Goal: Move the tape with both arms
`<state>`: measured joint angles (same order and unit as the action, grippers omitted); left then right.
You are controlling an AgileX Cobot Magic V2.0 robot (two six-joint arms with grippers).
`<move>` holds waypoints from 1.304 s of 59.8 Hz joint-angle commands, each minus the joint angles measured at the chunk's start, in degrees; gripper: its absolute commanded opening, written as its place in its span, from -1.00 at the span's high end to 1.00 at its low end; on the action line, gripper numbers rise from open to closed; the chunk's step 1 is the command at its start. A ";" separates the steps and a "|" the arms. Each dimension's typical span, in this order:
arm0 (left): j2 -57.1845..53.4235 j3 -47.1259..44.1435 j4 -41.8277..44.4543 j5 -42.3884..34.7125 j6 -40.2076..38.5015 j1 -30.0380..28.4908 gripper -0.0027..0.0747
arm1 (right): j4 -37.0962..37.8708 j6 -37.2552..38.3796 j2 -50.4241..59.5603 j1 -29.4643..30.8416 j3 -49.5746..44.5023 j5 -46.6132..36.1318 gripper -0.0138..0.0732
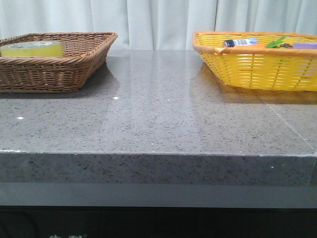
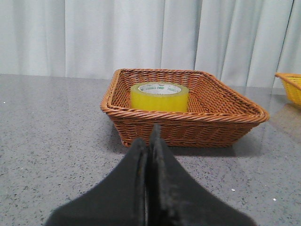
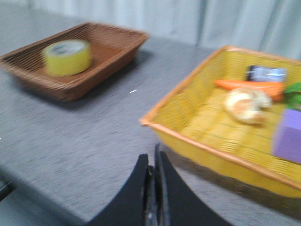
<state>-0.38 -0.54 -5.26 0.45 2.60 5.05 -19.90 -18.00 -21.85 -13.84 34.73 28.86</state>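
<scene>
Tape (image 2: 159, 96) lies flat in brown basket (image 2: 225, 115); left hand (image 2: 149, 146) and right hand (image 3: 154, 165) both pressed together, empty.

Tally on the grey table: two baskets, six items in them, two grippers.

One brown wicker basket (image 1: 59, 69) holding one tape (image 1: 32, 48); one yellow basket (image 1: 257, 69) holding one carrot (image 3: 251, 87), one purple block (image 3: 288, 136), one bread roll (image 3: 245, 104), one dark packet (image 3: 266, 73), one green item (image 3: 295, 93). One left gripper (image 2: 149, 141), one right gripper (image 3: 153, 162).
</scene>
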 commanded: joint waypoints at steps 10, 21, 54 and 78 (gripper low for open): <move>-0.94 -2.19 -0.39 -4.09 -0.28 -0.14 0.98 | -1.73 -0.43 12.56 8.94 -15.51 -19.08 0.84; -0.94 -2.19 -0.39 -4.09 -0.28 -0.14 0.98 | -3.06 -0.43 20.49 10.61 -27.08 -24.99 0.84; -0.94 -2.19 -0.39 -4.09 -0.28 -0.14 0.98 | -3.27 -0.43 23.94 8.70 -34.79 -29.77 0.84; -0.94 -2.19 -0.39 -4.09 -0.28 -0.14 0.98 | -1.85 -0.16 24.00 8.74 -34.79 -33.85 0.84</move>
<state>-0.38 -0.54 -5.26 0.54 2.60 5.05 -22.86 -18.00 0.56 -5.16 -1.56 2.11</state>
